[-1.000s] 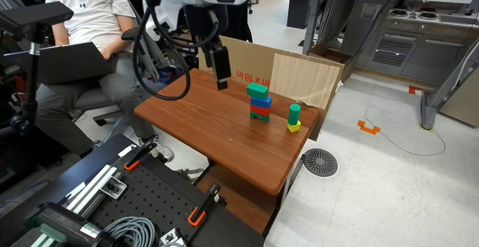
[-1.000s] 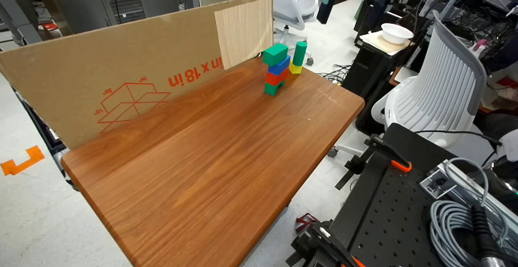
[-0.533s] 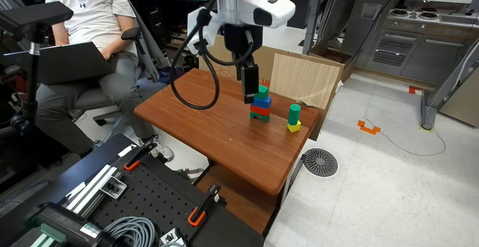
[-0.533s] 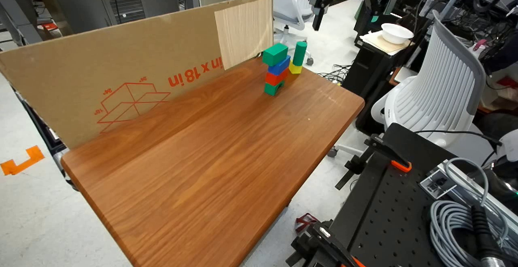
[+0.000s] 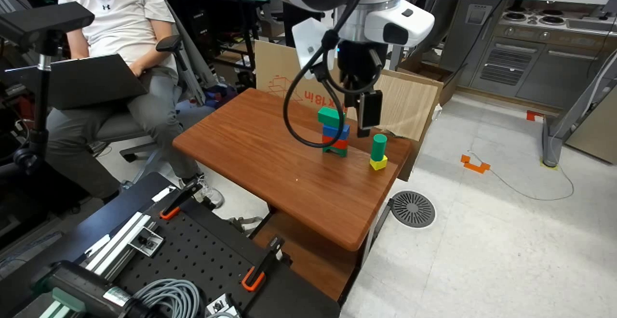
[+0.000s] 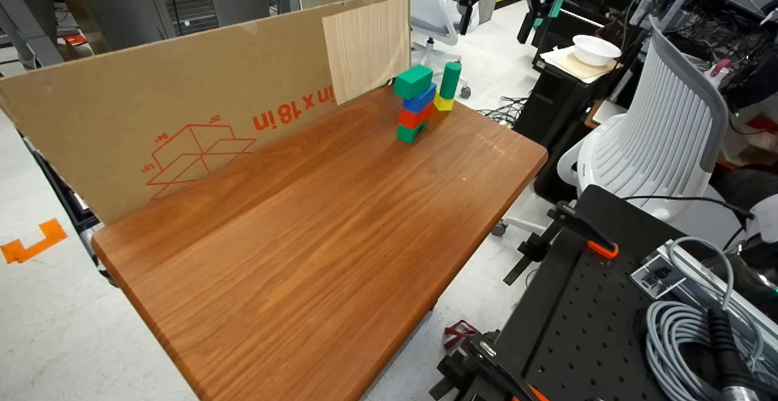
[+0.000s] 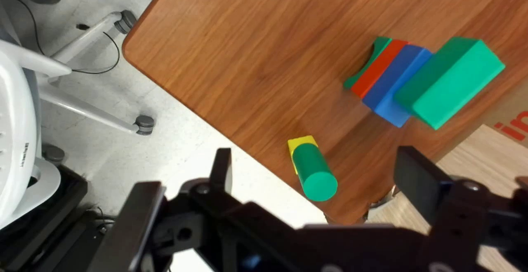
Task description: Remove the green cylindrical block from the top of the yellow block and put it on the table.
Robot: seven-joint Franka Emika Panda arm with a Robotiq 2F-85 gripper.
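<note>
The green cylindrical block [image 5: 379,147] [image 6: 450,80] [image 7: 315,173] stands upright on the yellow block [image 5: 379,164] [image 6: 444,104] [image 7: 300,141]. The yellow block rests near a far corner of the reddish-brown table [image 5: 270,154] [image 6: 292,231] [image 7: 247,57]. My gripper [image 5: 365,132] [image 6: 495,33] [image 7: 314,149] is open and empty, above the table's end. In the wrist view the green cylinder shows between the two spread fingers but below them, untouched. The cylinder partly hides the yellow block there.
A stack of green, red, blue and green blocks [image 5: 336,132] [image 6: 415,103] [image 7: 449,82] stands close beside the yellow block. A cardboard sheet [image 5: 289,77] [image 6: 231,85] rises along one table edge. The arm's cable [image 5: 289,111] hangs in front of the stack in an exterior view.
The arm has moved across the table from beyond the stack toward the green cylinder, and the gripper is lower. Both gripper fingers now show spread in an exterior view. The blocks have not moved.
</note>
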